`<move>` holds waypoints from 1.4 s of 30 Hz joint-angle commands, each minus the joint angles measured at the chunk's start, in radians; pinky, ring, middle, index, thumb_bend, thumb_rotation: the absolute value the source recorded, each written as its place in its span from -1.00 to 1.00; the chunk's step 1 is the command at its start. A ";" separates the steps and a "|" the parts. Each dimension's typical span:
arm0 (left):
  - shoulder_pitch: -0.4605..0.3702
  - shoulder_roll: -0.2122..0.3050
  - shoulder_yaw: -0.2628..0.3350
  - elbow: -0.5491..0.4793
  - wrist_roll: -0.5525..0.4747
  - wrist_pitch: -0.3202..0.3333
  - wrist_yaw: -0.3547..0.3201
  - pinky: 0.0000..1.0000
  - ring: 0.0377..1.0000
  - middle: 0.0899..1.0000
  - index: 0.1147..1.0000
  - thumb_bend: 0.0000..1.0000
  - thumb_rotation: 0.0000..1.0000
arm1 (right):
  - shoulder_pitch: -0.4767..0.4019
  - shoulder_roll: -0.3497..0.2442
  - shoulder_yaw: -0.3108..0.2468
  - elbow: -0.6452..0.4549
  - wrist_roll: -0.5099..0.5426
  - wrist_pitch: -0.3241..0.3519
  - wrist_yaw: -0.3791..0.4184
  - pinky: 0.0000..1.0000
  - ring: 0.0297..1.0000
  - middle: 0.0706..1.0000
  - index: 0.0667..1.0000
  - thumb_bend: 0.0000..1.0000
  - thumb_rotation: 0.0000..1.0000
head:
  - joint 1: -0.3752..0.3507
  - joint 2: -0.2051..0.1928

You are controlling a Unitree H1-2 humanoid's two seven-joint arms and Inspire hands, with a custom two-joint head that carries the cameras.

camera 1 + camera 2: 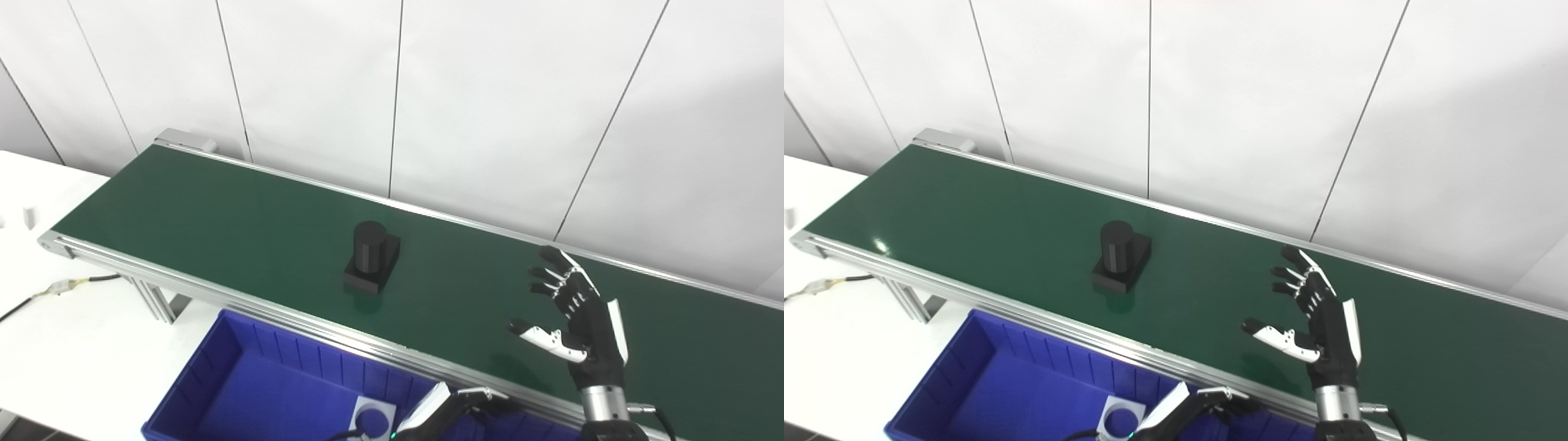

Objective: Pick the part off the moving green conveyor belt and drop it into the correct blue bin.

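Observation:
A black part, a short cylinder standing on an oblong base, rests upright on the green conveyor belt near its middle. My right hand hovers over the belt to the right of the part, well apart from it, open with fingers spread and thumb pointing left. My left hand is low at the bottom edge, just in front of the belt's near rail and over the blue bin; only part of it shows. The bin floor carries a white label with a ring outline.
The belt's aluminium rail runs along the near side, with its support leg at the left. A cable with a connector lies on the white table at the left. White wall panels stand behind the belt.

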 commanded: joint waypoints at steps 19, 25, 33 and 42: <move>0.000 0.036 0.002 -0.086 -0.052 -0.039 -0.014 0.31 0.44 0.45 0.33 0.65 -0.78 | -0.242 -0.019 0.071 0.239 -0.058 -0.032 -0.130 0.23 0.47 0.71 0.64 0.86 -0.63 | -0.173 0.016; 0.011 0.049 0.014 -0.109 -0.072 -0.039 -0.038 0.31 0.44 0.45 0.32 0.65 -0.83 | -0.280 -0.001 0.097 0.308 -0.074 -0.032 -0.166 0.20 0.46 0.71 0.65 0.93 -0.59 | -0.206 0.017; 0.023 0.067 0.021 -0.138 -0.066 -0.039 -0.043 0.30 0.43 0.45 0.31 0.63 -0.90 | -0.326 0.022 0.135 0.390 -0.109 -0.032 -0.228 0.17 0.40 0.68 0.63 0.92 -0.63 | -0.251 0.024; 0.027 0.077 0.021 -0.144 -0.068 -0.039 -0.044 0.32 0.44 0.44 0.30 0.63 -0.92 | -0.345 0.031 0.147 0.455 -0.098 -0.032 -0.242 0.17 0.41 0.69 0.63 0.91 -0.69 | -0.257 0.023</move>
